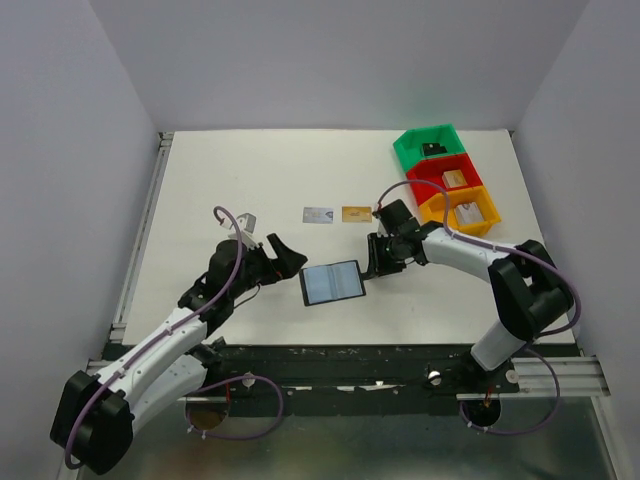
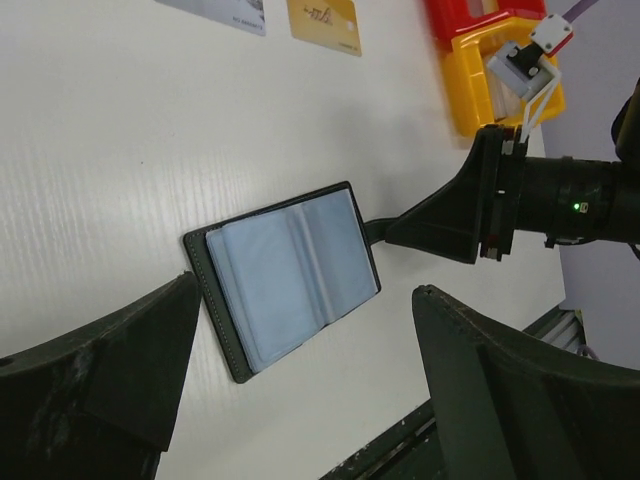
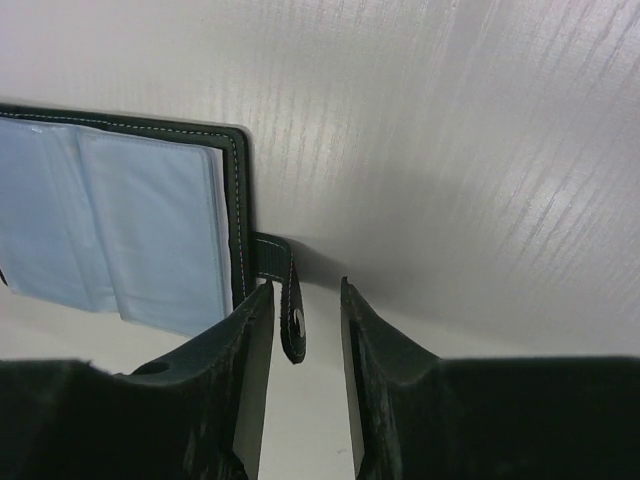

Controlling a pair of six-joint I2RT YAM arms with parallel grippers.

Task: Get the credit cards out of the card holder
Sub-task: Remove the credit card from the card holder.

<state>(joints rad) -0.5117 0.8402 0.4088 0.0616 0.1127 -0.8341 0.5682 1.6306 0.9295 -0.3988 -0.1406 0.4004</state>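
Observation:
The card holder [image 1: 332,282] lies open and flat on the white table, blue-grey pockets up [image 2: 285,275]. No card shows in its pockets. A silver-grey credit card [image 1: 318,214] and a gold one [image 1: 356,213] lie side by side behind it. My left gripper [image 1: 290,255] hovers wide open at the holder's left edge, holding nothing [image 2: 305,290]. My right gripper [image 1: 375,262] is at the holder's right edge. Its narrowed jaws straddle the strap tab [image 3: 290,310]: the tab rests against the left finger, with a gap to the right one [image 3: 305,288].
Green [image 1: 425,133], red [image 1: 436,163] and orange [image 1: 488,205] bins with small items stand in a row at the back right, just behind my right arm. The table's near edge and a black rail run just below the holder.

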